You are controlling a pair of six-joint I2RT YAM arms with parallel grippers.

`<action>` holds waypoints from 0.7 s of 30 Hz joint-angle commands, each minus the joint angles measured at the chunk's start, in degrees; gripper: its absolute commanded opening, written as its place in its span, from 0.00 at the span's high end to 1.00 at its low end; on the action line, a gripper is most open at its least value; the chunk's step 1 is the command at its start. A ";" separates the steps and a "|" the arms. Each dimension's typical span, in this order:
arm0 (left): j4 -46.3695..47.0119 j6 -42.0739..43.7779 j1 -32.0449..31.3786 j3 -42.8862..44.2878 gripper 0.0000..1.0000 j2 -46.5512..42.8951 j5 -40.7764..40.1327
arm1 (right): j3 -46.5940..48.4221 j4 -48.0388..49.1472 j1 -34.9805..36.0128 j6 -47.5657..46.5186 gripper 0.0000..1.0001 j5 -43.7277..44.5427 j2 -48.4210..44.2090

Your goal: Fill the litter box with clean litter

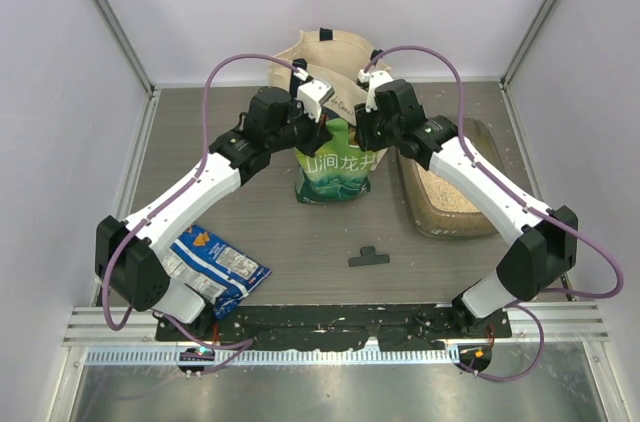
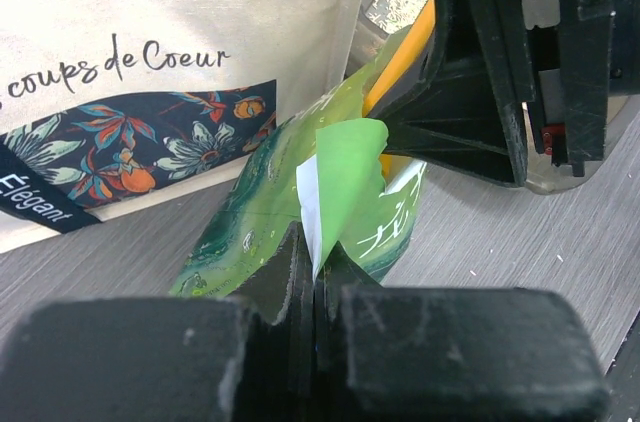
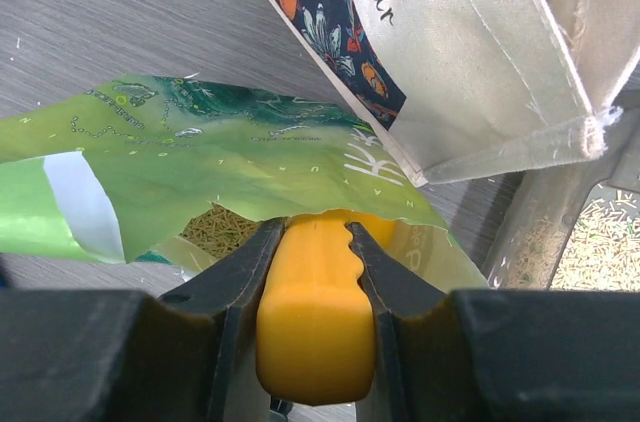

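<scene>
The green-and-white pouch (image 1: 335,174) stands upright mid-table, its top torn open. My left gripper (image 2: 318,247) is shut on a flap of the pouch's (image 2: 290,202) torn edge. My right gripper (image 3: 312,227) is shut on a yellow plastic handle (image 3: 315,312) that reaches into the pouch mouth (image 3: 250,152), where tan litter (image 3: 215,232) shows. The far end of the handle is hidden inside. The litter box (image 1: 425,227) lies to the right of the pouch, under the right arm, with pale litter (image 1: 450,192) in it.
A cream canvas tote bag (image 1: 330,52) stands just behind the pouch, touching it. A blue snack bag (image 1: 215,267) lies near the left arm's base. A small black clip (image 1: 368,258) lies on the table in front of the pouch.
</scene>
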 commanded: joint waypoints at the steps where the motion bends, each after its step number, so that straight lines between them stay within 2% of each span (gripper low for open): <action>1: 12.74 -1.65 0.19 4.27 1.00 -4.41 1.12 | -6.30 -3.09 -0.42 1.43 0.99 0.65 1.37; 4: 12.83 -1.21 0.19 4.10 1.00 -4.41 1.03 | -9.91 -1.95 -0.42 0.21 0.99 -2.25 1.38; 10: 12.83 0.02 0.19 4.18 1.00 -4.33 0.07 | -10.97 1.39 -0.50 -5.42 0.99 -20.08 1.47; 15: 12.92 0.98 0.19 4.89 1.00 -3.80 0.07 | -10.10 0.17 -0.59 -8.67 0.99 -27.64 3.40; 21: 12.83 2.21 0.19 5.77 1.00 -3.36 -0.20 | -10.62 -0.01 -2.35 -6.67 0.99 -33.45 3.49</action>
